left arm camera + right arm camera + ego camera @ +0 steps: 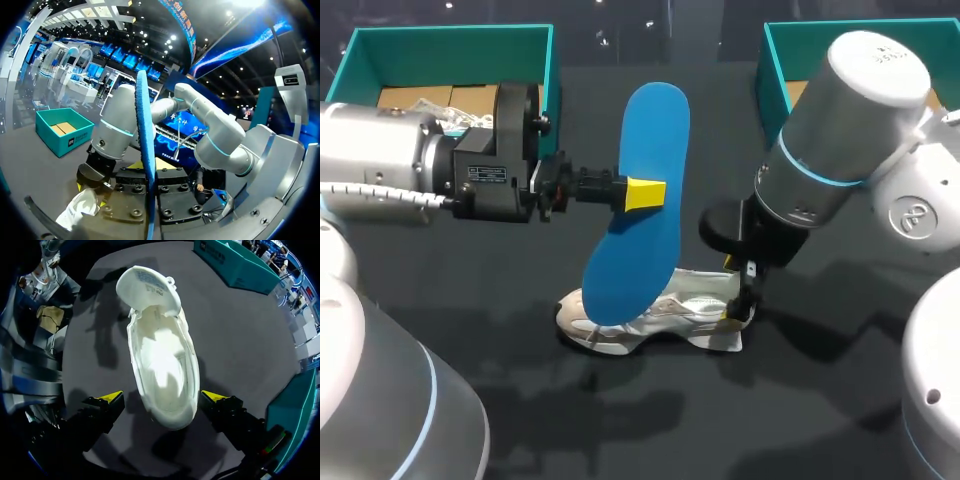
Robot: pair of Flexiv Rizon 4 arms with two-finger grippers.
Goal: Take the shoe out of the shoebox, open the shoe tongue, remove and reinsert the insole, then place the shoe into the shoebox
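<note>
The blue insole (655, 130) is out of the shoe & held up in the air, upright & a bit tilted, pinched at its middle by the left gripper (642, 193). The white shoe (665, 318) sits on the dark table (820, 400) w/ its tongue (148, 286) flipped wide open & its inside bare. The teal shoeboxes, left (450, 45) & right (775, 60), sit far back, well apart from it.

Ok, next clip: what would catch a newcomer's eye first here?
The big blue insole stands out most, held upright in mid-air by the left pincer, which is shut on it. Just below it a white shoe lies on its sole with its tongue folded open, and the right pincer stands open astride the heel.
</note>
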